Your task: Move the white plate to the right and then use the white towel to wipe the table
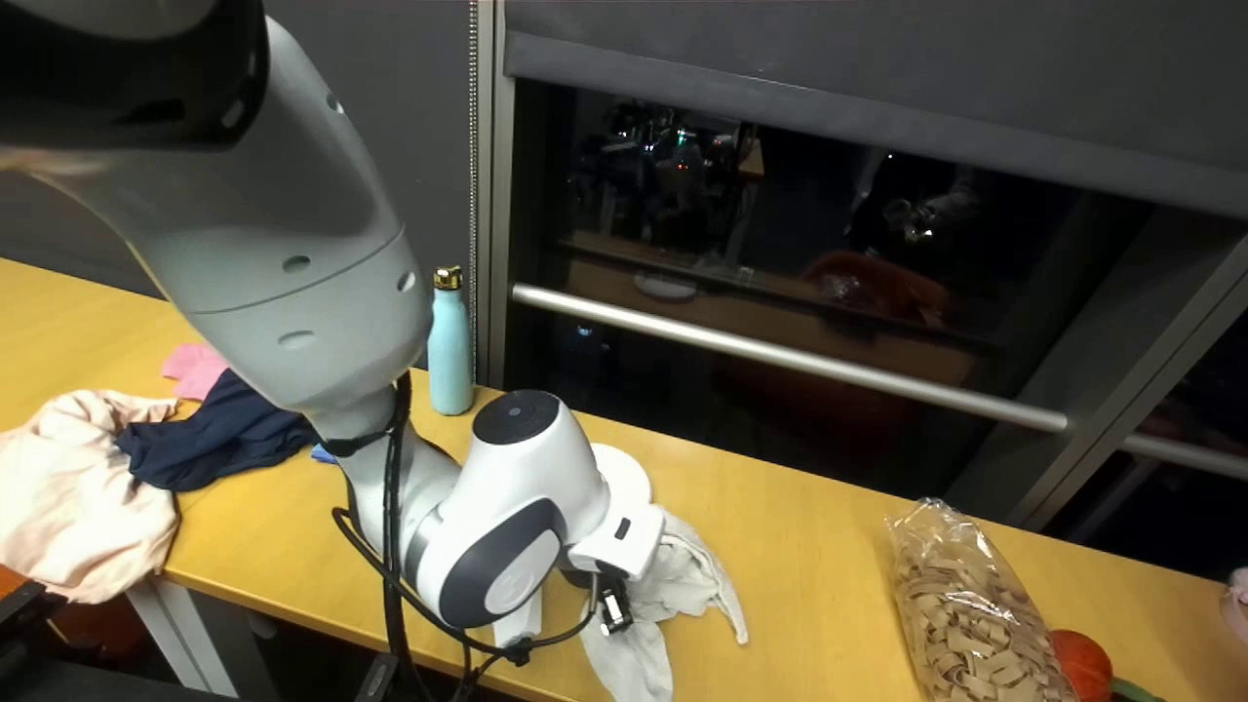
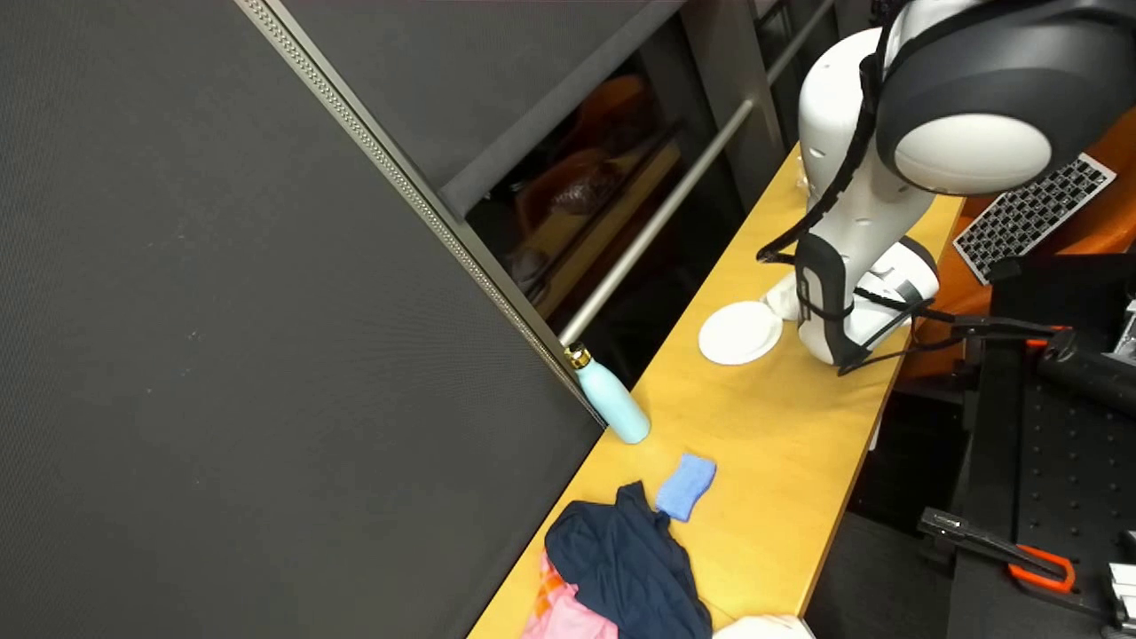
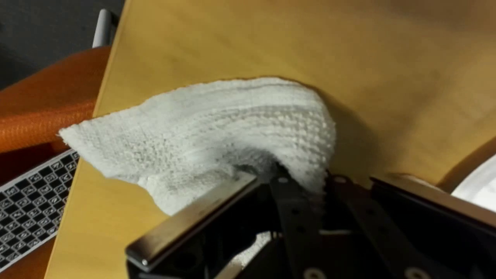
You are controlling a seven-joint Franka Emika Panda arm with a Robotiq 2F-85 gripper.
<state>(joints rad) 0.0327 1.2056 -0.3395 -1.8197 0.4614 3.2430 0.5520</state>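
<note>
The white towel (image 1: 687,575) lies crumpled on the table under and beside my gripper (image 1: 612,606) in an exterior view. A small part of the towel (image 2: 783,299) shows behind the arm in an exterior view. In the wrist view a fold of the towel (image 3: 240,128) runs up between the fingers of my gripper (image 3: 312,181), which looks shut on it. The fingertips are dark and partly covered by the towel. The white plate (image 1: 629,476) lies flat on the table beside the towel, partly hidden by the arm; it also shows in an exterior view (image 2: 739,334) and the wrist view (image 3: 480,186).
A light blue bottle (image 1: 450,341) stands at the table's window side. Dark and pink clothes (image 2: 626,555) and a blue cloth (image 2: 686,486) lie at one end. A bag of pasta (image 1: 975,614) and a red object (image 1: 1080,663) lie toward the other. A keyboard (image 3: 33,205) is beyond the table edge.
</note>
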